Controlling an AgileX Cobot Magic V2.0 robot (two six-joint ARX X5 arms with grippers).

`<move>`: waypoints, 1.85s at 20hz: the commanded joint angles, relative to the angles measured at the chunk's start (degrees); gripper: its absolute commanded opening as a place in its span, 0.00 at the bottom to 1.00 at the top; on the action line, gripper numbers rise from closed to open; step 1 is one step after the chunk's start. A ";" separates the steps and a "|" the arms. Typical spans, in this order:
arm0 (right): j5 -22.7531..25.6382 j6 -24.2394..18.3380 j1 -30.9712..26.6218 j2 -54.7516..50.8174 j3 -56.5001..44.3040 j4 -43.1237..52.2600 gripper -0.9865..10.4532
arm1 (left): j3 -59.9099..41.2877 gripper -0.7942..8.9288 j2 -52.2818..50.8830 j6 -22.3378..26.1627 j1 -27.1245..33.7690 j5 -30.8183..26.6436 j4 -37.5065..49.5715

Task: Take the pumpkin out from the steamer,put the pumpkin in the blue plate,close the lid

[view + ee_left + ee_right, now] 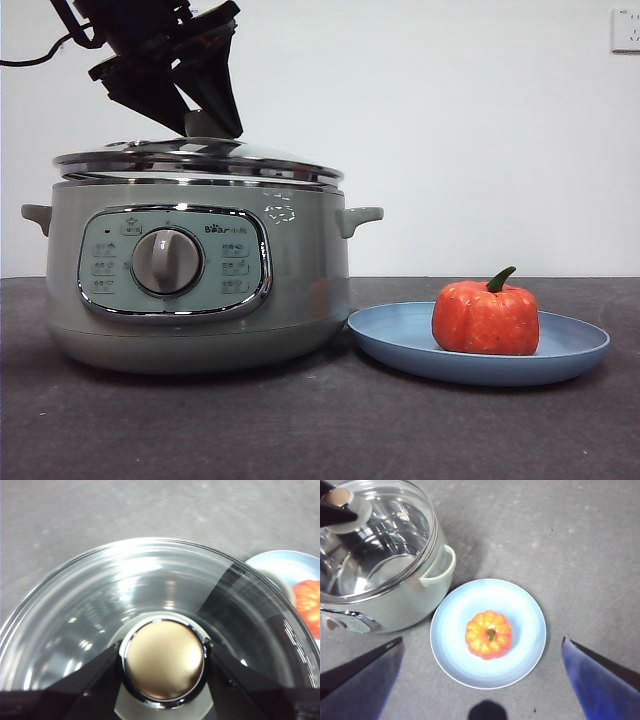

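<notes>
The glass lid (200, 158) lies on the sage-green steamer (300, 290). My left gripper (205, 130) comes down from above and its jaws are shut on the lid's knob (165, 667), one jaw on each side. The orange pumpkin (485, 318) sits upright in the middle of the blue plate (400, 335), right of the steamer. My right gripper (482, 640) hangs open and empty high above the plate (520, 605) and the pumpkin (488, 634). The right wrist view also shows the steamer (395, 605) with its lid (380, 535) on.
The steamer and plate stand on a dark grey table (300, 430), the plate's rim close to the steamer's base. A white wall with a socket (625, 30) is behind. Bare table lies in front of and beyond both things.
</notes>
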 commanded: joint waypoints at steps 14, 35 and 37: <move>0.28 0.52 0.04 -0.07 -0.26 -0.20 0.55 | 0.52 0.07 2.32 0.09 -0.20 0.87 0.09; 0.11 0.52 0.04 -0.07 -0.26 0.55 0.55 | 0.52 0.53 -3.41 -2.73 -0.61 0.94 -0.15; 0.09 0.50 0.04 -0.20 -0.26 2.25 0.54 | 0.52 0.53 -6.78 -2.80 -0.63 0.94 -1.66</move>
